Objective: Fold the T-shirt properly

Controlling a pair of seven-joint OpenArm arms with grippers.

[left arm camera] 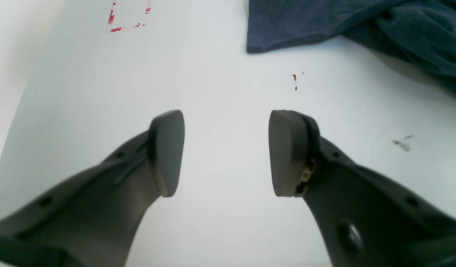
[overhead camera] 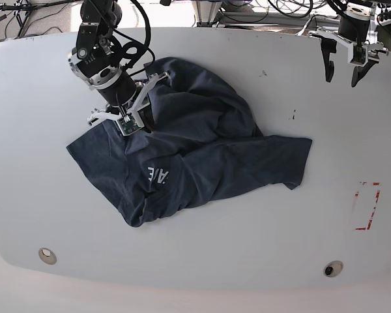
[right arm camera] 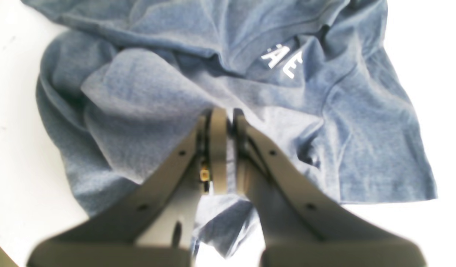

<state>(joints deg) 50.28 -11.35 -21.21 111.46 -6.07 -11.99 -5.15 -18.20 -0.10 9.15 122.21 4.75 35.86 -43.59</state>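
The dark navy T-shirt (overhead camera: 208,156) lies crumpled in the middle of the white table (overhead camera: 260,261), its white lettering (overhead camera: 159,175) facing up near the front left. My right gripper (overhead camera: 145,111) is at the shirt's back left part. In the right wrist view this gripper (right arm camera: 226,115) is shut on nothing, in the air above the T-shirt (right arm camera: 146,96). My left gripper (overhead camera: 341,75) hangs at the far right back of the table, apart from the shirt. Its fingers (left arm camera: 168,152) stand half open over bare table with nothing between them, and an edge of the T-shirt (left arm camera: 324,26) shows beyond them.
A red tape outline (overhead camera: 368,205) marks the table's right side and appears as red tape (left arm camera: 127,22) in the left wrist view. Two round fittings (overhead camera: 47,254) (overhead camera: 332,268) sit near the front edge. Small dark marks (left arm camera: 402,142) dot the surface. Cables and stands crowd the back edge.
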